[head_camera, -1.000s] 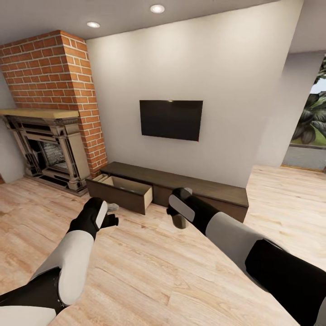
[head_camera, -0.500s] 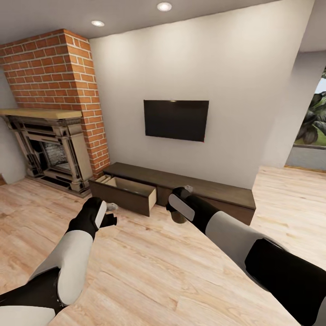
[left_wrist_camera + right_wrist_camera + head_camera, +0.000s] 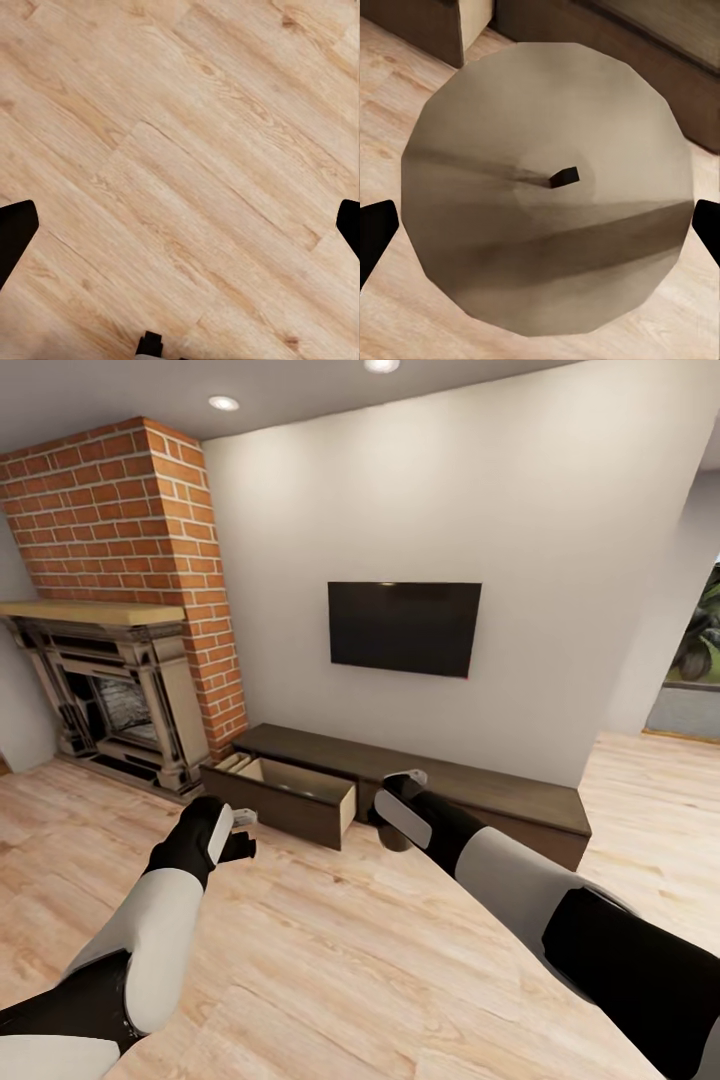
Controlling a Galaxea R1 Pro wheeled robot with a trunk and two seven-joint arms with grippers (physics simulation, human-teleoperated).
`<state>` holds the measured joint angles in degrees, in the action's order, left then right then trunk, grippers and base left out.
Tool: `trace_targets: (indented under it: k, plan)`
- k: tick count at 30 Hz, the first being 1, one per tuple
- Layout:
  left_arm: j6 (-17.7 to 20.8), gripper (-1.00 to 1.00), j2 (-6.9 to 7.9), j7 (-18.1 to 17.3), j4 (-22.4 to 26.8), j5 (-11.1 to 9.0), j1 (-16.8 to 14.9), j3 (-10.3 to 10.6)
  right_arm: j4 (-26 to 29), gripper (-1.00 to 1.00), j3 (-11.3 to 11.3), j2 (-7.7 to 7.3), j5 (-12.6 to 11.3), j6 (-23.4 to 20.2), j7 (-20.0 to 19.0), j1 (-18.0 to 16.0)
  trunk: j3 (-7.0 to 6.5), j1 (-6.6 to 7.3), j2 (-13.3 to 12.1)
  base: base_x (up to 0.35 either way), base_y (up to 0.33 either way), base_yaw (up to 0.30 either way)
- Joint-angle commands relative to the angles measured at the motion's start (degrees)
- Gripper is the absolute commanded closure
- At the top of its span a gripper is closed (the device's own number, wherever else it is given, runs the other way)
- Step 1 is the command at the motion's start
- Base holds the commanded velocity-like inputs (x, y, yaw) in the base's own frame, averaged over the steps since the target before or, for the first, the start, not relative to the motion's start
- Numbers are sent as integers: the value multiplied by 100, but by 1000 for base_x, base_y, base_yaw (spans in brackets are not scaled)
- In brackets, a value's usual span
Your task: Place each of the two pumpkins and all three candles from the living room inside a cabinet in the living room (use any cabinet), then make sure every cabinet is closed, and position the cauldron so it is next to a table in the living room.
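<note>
Ahead-left of your right gripper [image 3: 398,838], clamped on 1 candle [image 3: 547,187], gapes the cabinet [image 3: 470,785] drawer [image 3: 290,797]; your left gripper [image 3: 238,838] hangs open.

Head view high, facing cabinet [image 3: 420,775]; wrist views face down, close; right shares cabinet.

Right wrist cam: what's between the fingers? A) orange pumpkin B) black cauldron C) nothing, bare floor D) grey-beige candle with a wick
D: the right wrist view shows the round grey-beige top of a candle with a small dark wick at its centre, sitting between the two dark fingertips of the right hand.
</note>
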<state>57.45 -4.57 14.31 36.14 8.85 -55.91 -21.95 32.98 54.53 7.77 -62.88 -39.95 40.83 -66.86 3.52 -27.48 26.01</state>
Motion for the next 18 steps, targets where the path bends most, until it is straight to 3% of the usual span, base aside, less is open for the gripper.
trace_targets:
  k: [1,8,11,18]
  plan:
    - [-69,-100,-8,-25,-25,56,-8,-38,7,100,39,5,-32,16,40,-4,13,-7,13,316,-135,0]
    - [-105,-100,0,-33,-28,64,-8,-38,5,100,47,25,-32,35,35,-3,13,-7,13,324,-63,0]
    - [-110,-100,90,-52,-28,53,-8,-38,12,100,59,47,-32,38,38,-3,13,-7,13,337,16,0]
    - [-112,-100,205,-82,-28,47,-8,-38,15,100,61,101,-37,48,39,8,5,-7,13,309,167,-132]
